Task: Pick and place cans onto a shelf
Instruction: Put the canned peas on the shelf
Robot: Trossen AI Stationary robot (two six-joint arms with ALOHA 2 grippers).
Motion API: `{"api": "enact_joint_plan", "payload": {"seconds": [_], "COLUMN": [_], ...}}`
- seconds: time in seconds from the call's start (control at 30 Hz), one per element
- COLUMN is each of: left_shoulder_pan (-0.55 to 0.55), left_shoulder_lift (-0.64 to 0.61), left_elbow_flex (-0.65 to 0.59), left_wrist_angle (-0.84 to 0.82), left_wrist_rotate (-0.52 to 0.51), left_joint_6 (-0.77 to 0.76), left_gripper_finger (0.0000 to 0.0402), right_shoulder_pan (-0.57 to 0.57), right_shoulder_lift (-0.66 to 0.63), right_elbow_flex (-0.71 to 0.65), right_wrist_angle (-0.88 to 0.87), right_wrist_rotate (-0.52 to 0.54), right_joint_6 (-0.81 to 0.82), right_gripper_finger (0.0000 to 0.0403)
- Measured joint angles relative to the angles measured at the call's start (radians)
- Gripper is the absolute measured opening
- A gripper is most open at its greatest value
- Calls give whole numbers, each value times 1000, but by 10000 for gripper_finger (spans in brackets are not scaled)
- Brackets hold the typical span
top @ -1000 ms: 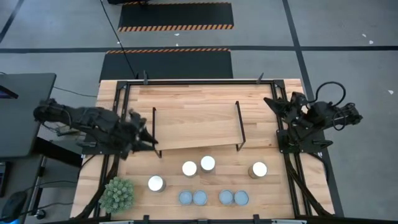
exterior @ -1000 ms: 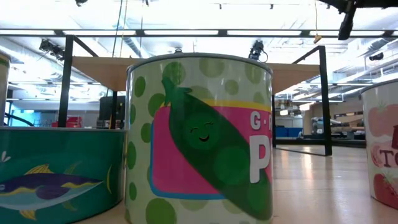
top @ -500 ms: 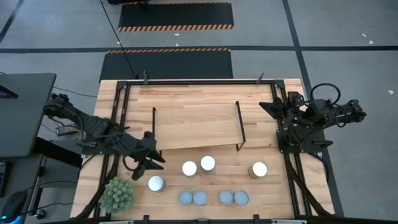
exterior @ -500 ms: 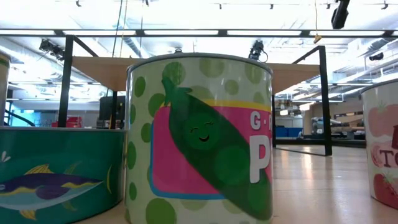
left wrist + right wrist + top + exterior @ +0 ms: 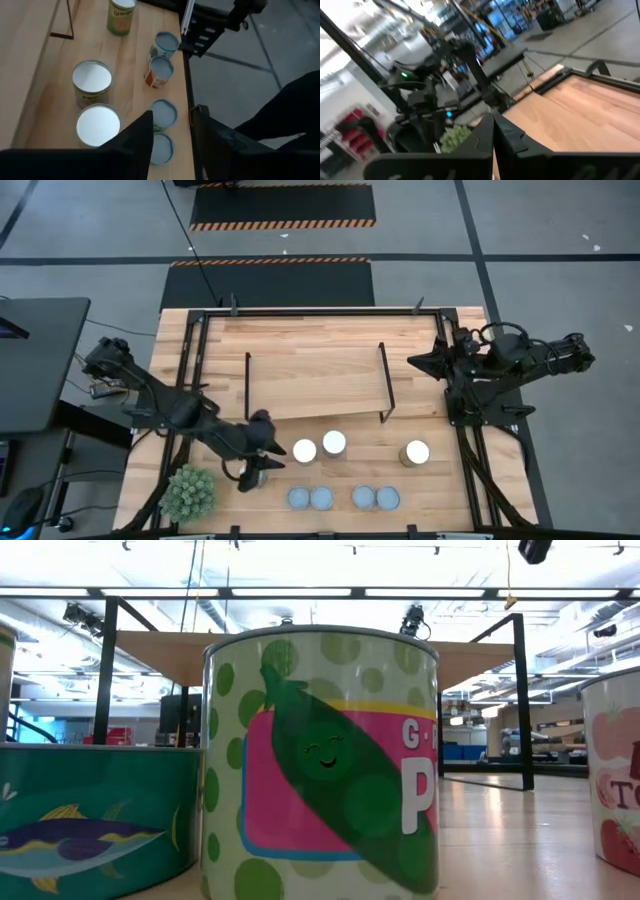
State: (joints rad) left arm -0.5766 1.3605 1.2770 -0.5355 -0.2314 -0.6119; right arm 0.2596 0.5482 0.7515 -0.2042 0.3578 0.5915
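Observation:
The shelf [image 5: 315, 380] stands mid-table on its black rod legs. Three silver-topped cans [image 5: 305, 450] [image 5: 334, 442] [image 5: 416, 452] stand in front of it. A fourth [image 5: 247, 481] is mostly hidden under my left gripper [image 5: 258, 465], which is open above it [image 5: 172, 130]. Several blue-topped cans [image 5: 320, 498] [image 5: 163, 112] line the near edge. My right gripper [image 5: 412, 361] is shut [image 5: 493, 135] in the air beside the shelf's right end. In the low view, a pea-label can [image 5: 320, 760] fills the front, and the shelf board [image 5: 300, 650] stands behind it.
A spiky green plant ball [image 5: 189, 492] sits at the near left corner, close to my left arm. A black frame [image 5: 300, 311] runs along the tabletop's edges. Bare wood [image 5: 300, 335] lies behind the shelf.
My left gripper has gone from beside the shelf's left leg toward the table's near edge and right, ending over the leftmost silver-topped can. My right gripper has reached a little toward the shelf. The cans have stayed in place.

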Motion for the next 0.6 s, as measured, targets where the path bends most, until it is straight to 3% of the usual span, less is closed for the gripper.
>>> {"api": "enact_joint_plan", "payload": {"seconds": [0.17,0.33,0.5,0.6], "left_shoulder_pan": [0,-27,-59,-58], "left_shoulder_lift": [105,191,255,289], "left_elbow_flex": [116,247,255,255], "left_wrist_angle": [-123,-352,-465,-488], "left_wrist_rotate": [60,74,71,129], "left_joint_6": [3,44,-20,-44], "left_gripper_finger": [172,180,184,202], "right_shoulder_pan": [6,19,21,21], "right_shoulder_lift": [85,143,166,172], "right_elbow_flex": [83,128,130,130], "right_wrist_angle": [-129,-157,-158,-158], "right_wrist_rotate": [-23,-30,-30,-30], "right_joint_6": [-11,-68,-98,-98], "right_gripper_finger": [8,8,9,9]}}
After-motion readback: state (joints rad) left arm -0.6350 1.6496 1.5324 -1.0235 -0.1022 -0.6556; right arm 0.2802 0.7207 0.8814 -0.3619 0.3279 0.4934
